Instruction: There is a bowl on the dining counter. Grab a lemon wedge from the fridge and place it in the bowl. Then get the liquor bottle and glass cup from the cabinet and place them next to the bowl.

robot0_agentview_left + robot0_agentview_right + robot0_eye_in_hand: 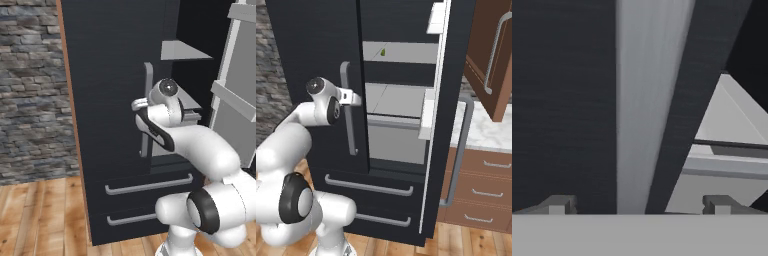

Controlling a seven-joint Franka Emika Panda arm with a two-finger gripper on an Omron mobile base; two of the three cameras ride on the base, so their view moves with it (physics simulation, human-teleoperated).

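The black fridge (110, 75) (306, 40) stands right in front of me, its left door closed and its right door (456, 100) swung open. A tiny yellow-green lemon wedge (383, 52) lies on an upper grey shelf inside. My gripper (354, 97) (192, 112) (638, 205) is open at the left door's long grey vertical handle (347, 107) (644, 110). In the hand view the handle runs up between the two spread fingertips (559, 204), and whether they touch it is unclear. The bowl, bottle and glass cup are out of view.
The fridge's bottom drawers (368, 187) sit below the doors. Right of the open door are a marble counter (481, 132) over brown drawers (486, 185) and a brown wooden door (491, 55) jutting out above. A stone wall (30, 90) and wooden floor (40, 215) lie to the left.
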